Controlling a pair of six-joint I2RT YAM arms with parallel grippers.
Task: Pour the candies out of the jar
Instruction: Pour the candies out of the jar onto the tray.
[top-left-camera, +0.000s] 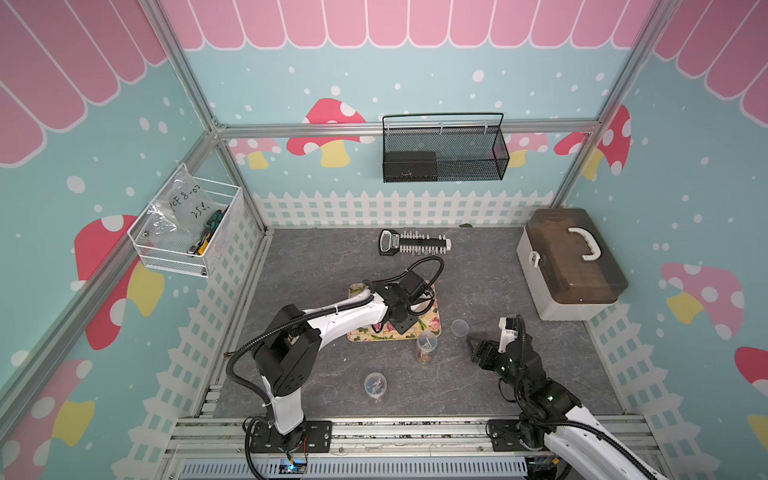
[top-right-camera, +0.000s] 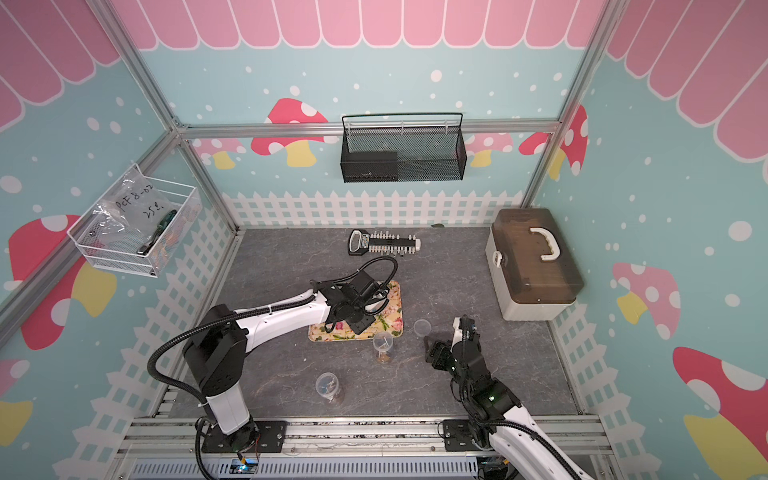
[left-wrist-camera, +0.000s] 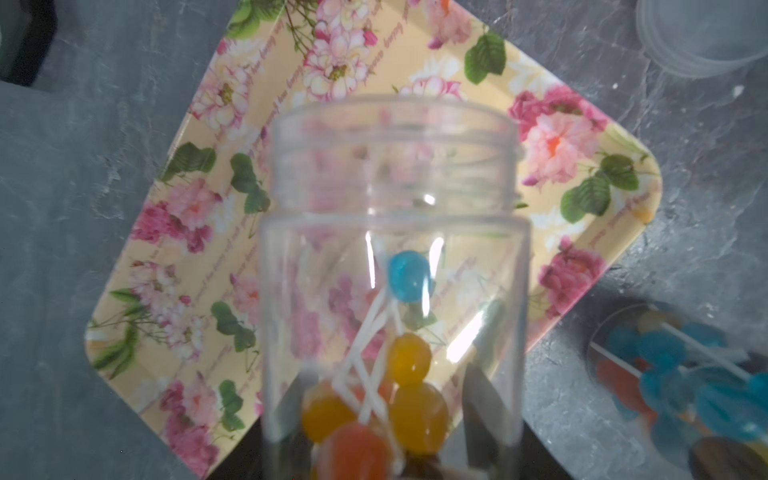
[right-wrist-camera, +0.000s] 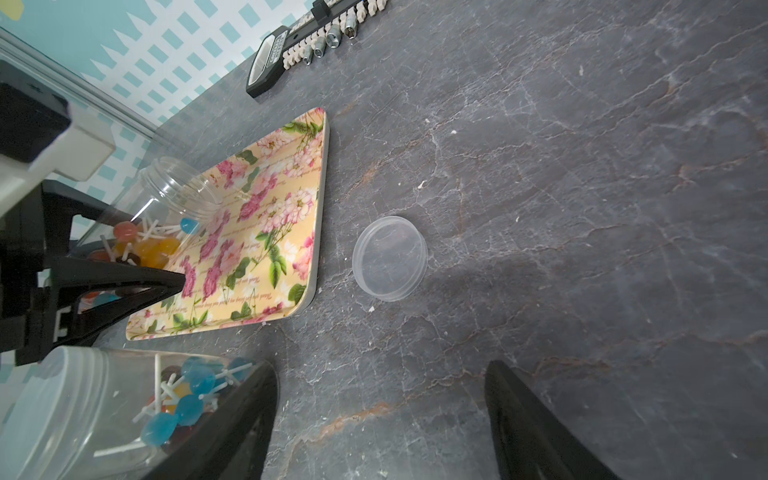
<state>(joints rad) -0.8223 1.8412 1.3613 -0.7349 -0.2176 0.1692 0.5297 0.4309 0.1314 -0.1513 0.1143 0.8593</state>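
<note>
My left gripper (left-wrist-camera: 388, 415) is shut on a clear open jar (left-wrist-camera: 395, 249), its fingers showing dark through the plastic. The jar (right-wrist-camera: 174, 195) is tipped over the floral tray (left-wrist-camera: 166, 232), mouth toward it. The candies (left-wrist-camera: 409, 365), small lollipops in blue, yellow and orange on white sticks, lie in the jar's lower part (right-wrist-camera: 153, 245). The tray (top-left-camera: 432, 320) shows only its printed flowers. My right gripper (right-wrist-camera: 380, 374) is open over bare table, to the right of the tray in both top views (top-left-camera: 473, 349).
A clear lid (right-wrist-camera: 390, 257) lies on the table just right of the tray. Two more jars of lollipops stand nearer the front (top-left-camera: 427, 343) (top-left-camera: 376, 386). A socket set (top-left-camera: 415, 243) lies at the back, and a storage box (top-left-camera: 569, 266) sits at the right.
</note>
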